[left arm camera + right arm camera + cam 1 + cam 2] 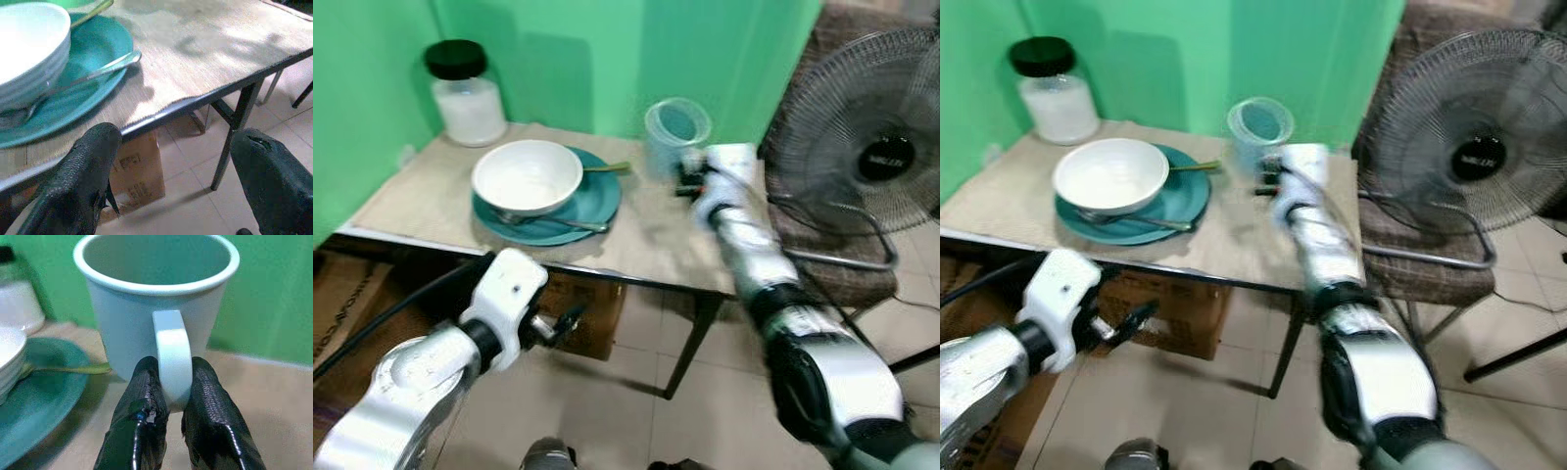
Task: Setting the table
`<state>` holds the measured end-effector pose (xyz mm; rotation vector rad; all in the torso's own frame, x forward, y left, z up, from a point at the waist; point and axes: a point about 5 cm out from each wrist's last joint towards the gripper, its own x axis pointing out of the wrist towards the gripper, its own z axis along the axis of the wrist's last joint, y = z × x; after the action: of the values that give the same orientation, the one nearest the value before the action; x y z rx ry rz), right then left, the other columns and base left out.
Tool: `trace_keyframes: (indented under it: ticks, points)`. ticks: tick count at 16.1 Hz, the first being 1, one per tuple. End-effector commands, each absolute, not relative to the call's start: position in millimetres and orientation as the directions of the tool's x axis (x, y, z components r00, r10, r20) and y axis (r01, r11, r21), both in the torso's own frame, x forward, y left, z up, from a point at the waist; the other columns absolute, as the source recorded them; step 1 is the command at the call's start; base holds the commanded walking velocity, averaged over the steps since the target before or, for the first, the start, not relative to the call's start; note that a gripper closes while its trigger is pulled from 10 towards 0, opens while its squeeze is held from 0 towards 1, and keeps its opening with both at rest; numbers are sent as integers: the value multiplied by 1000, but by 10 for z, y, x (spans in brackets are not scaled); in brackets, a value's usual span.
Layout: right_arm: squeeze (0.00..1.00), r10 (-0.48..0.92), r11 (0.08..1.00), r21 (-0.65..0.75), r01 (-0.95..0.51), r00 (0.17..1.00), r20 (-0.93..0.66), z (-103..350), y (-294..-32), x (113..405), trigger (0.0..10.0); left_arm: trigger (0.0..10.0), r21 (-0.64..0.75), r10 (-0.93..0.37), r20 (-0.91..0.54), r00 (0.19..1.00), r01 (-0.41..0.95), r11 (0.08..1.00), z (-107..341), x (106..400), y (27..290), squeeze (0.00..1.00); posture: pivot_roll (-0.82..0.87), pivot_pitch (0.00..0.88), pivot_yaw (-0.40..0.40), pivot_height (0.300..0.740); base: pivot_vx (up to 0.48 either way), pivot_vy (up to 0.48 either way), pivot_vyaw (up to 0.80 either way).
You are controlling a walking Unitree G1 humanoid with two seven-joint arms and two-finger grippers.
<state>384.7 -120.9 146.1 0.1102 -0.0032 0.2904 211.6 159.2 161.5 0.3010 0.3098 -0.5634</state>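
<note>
A pale blue mug [676, 132] hangs just above the back of the wooden table [646, 240], to the right of the place setting. My right gripper [169, 401] is shut on its handle [172, 357], fingers [142, 404] pinching both sides. A white bowl [527, 176] sits on a teal plate [592, 201] with a fork [563, 222] along the plate's front rim and a gold spoon [607, 167] behind. My left gripper [171, 186] hangs open in front of the table's front edge, nothing between its fingers.
A glass jar [466, 95] with a black lid stands at the table's back left corner by the green wall. A standing fan [862, 166] is close on the right. A cardboard box [587, 308] sits under the table on the tiled floor.
</note>
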Motion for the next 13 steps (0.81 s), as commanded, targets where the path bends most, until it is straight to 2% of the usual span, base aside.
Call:
trace_keyframes:
  ticks: [1, 3, 5, 8, 9, 10, 11, 13]
  points:
    - [0, 292, 948, 110, -298, 954, 74, 1552, -1345, 3788, 0, 10000, 202, -478, -350, 806, 563, 802, 1606, 2183, 1555, 0, 207, 0, -27, 740, 0, 0, 0]
    - [0, 257, 966, 7, -260, 958, 129, 1669, -1813, 3318, 0, 10000, 212, -428, -298, 853, 496, 842, 1576, 2406, 1491, 0, 168, 0, 10, 740, 0, 0, 0]
    - [0, 244, 969, 5, -247, 960, 141, 1719, -1877, 3151, 0, 10000, 210, -383, -274, 882, 443, 871, 1569, 2458, 1523, 0, 156, 0, 21, 740, 0, 0, 0]
    - [0, 273, 962, -22, -272, 954, 128, 1790, -1825, 2657, 0, 10000, 183, -275, -226, 935, 318, 930, 1546, 2393, 1641, 0, 157, 0, 5, 740, 0, 0, 0]
    - [0, 255, 966, 19, -258, 962, 96, 1764, -1789, 2532, 0, 10000, 175, -258, -198, 946, 293, 940, 1557, 2365, 1648, 0, 161, 0, -3, 740, 0, 0, 0]
    - [0, 216, 971, 88, -221, 975, 54, 1694, -1750, 2473, 10000, 10000, 154, -237, -191, 953, 267, 951, 1556, 2356, 1649, 0, 174, 0, -16, 740, 0, 0, 0]
    - [0, 213, 971, 98, -217, 976, 44, 1665, -1724, 2466, 10000, 10000, 151, -224, -185, 957, 253, 956, 1556, 2367, 1659, 0, 177, 0, -18, 740, 0, 0, 0]
    - [0, 208, 978, 27, -208, 978, 25, 1601, -1662, 2443, 10000, 10000, 164, -187, -172, 967, 215, 963, 1559, 2426, 1686, 0, 180, 0, -21, 740, 0, 0, 0]
